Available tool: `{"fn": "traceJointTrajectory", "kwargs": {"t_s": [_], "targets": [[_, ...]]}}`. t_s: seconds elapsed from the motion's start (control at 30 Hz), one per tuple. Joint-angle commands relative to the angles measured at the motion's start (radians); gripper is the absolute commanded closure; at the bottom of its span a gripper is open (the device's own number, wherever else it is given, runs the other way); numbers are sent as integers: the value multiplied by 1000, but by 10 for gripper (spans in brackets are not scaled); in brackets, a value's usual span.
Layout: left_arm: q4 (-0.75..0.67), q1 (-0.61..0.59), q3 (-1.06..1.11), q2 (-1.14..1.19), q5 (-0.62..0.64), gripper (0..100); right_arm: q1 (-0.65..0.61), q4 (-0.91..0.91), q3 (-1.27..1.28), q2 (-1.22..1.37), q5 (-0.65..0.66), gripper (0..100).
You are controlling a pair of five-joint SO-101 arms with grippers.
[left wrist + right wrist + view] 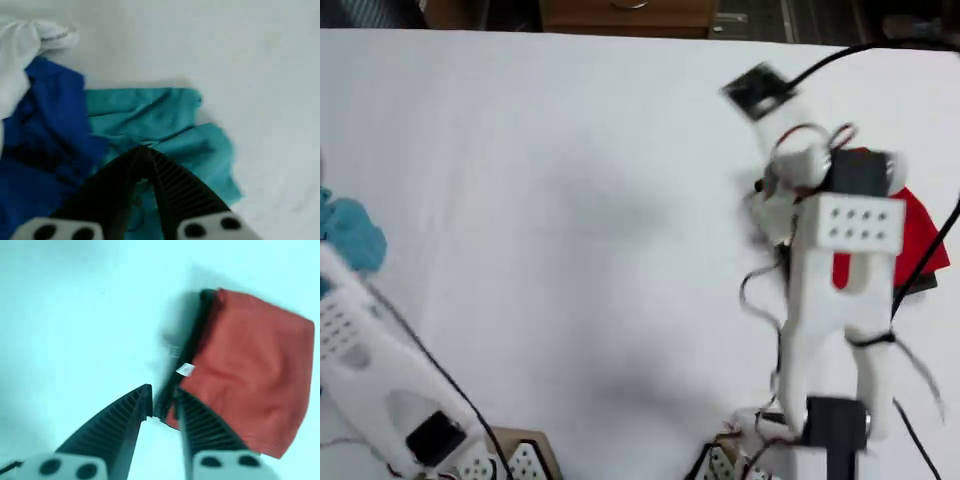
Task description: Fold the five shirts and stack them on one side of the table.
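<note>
A teal shirt (170,120) lies crumpled beside a blue shirt (45,135) and a white shirt (20,50). My left gripper (145,152) is right over the teal cloth, its tips together. In the high view the teal shirt (352,232) is at the table's left edge, just beyond the left arm (370,370). At the right, a folded red shirt (250,375) rests on a black shirt (192,347). My right gripper (163,402) stands slightly open at the stack's near corner, with the black edge between its tips. The right arm (840,270) covers part of the red shirt (920,235).
The table is covered by a white cloth (570,200), wide and bare through the middle. Black cables (920,60) run over the right side. The arm bases (520,460) stand at the near edge. Wooden furniture (620,15) stands behind the far edge.
</note>
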Motion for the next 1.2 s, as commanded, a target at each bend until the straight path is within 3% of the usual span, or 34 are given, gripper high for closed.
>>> {"fn": "traceJointTrajectory", "kwargs": {"t_s": [0.0, 0.13, 0.23, 0.5, 0.73, 0.87, 1.03, 1.17], "targets": [[6, -279, 45, -98, -224, 968, -65, 2, 107, -142, 44, 759], [-92, -476, 47, -91, -414, 860, -105, -4, 219, -242, 58, 769], [-210, -539, 62, -84, -434, 809, -113, -7, 278, -294, 58, 787], [-339, -493, 139, 44, -443, 808, -113, -30, 348, -351, 58, 793], [-176, -388, 151, 158, -532, 821, -110, -24, 368, -354, 52, 793], [-103, -371, 91, 175, -525, 988, -107, -24, 411, -354, 57, 793], [14, -373, -70, 150, -465, 978, -107, -28, 462, -354, 57, 793], [15, -344, -245, 54, -420, 978, -113, -31, 463, -354, 57, 793]]}}
